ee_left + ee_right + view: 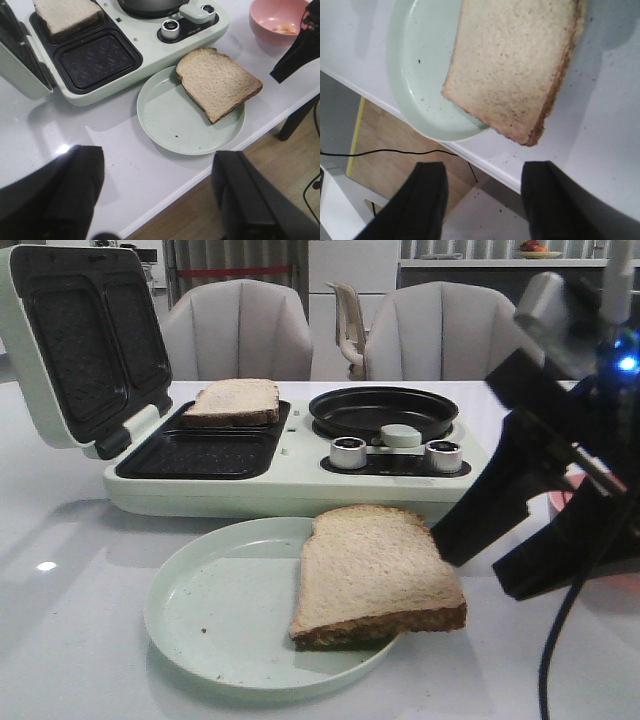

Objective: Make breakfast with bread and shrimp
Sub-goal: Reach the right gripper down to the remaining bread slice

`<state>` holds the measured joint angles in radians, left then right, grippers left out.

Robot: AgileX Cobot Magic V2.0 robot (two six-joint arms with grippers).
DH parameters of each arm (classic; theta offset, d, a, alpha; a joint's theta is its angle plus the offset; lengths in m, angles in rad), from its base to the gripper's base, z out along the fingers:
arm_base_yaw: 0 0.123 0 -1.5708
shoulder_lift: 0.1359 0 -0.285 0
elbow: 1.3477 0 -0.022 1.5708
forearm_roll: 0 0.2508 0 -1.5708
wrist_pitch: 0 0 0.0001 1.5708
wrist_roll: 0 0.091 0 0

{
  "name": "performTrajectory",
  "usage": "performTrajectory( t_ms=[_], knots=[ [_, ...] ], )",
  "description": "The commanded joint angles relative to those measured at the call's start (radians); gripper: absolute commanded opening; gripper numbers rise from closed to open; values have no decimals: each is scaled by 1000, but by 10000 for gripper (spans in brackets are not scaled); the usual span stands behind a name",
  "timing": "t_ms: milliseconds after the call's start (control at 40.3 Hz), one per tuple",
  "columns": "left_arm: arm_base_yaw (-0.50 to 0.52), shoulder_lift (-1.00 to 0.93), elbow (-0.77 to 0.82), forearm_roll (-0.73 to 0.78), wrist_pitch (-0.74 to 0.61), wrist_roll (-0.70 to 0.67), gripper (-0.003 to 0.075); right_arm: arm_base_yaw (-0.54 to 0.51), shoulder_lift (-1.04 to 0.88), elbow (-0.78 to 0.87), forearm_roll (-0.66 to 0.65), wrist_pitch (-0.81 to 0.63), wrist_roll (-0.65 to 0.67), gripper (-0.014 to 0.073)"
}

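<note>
One bread slice [232, 400] lies in the far compartment of the open sandwich maker [300, 495]; the near compartment [200, 454] is bare. The second bread slice [375, 575] lies on the pale green plate [215, 620], overhanging its right rim. My right gripper [475, 565] is open and empty, just right of that slice; in the right wrist view [485, 172] the slice [515, 65] is just ahead of the fingertips. My left gripper [157, 165] is open and empty over the table's front edge, short of the plate [165, 120]. Shrimp [285, 28] lie in a pink bowl [277, 22].
The sandwich maker's lid [80, 340] stands open at the left. A round black pan [383, 410] and two knobs [348, 452] are on its right half. The pink bowl [560, 502] is mostly hidden behind my right arm. Chairs stand behind the table.
</note>
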<state>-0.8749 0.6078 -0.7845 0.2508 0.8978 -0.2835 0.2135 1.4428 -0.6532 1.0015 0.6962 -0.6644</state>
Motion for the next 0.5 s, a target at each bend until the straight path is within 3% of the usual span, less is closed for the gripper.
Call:
performTrajectory(
  t_ms=[0, 248, 471],
  knots=[
    [-7, 0, -25, 19, -74, -2, 509, 26, 19, -39, 55, -42, -16, 556],
    [-7, 0, -25, 19, -74, -2, 509, 26, 126, -79, 189, -106, -16, 590],
    [-7, 0, -25, 22, -74, -2, 509, 26, 214, -137, 206, -105, -16, 589]
  ],
)
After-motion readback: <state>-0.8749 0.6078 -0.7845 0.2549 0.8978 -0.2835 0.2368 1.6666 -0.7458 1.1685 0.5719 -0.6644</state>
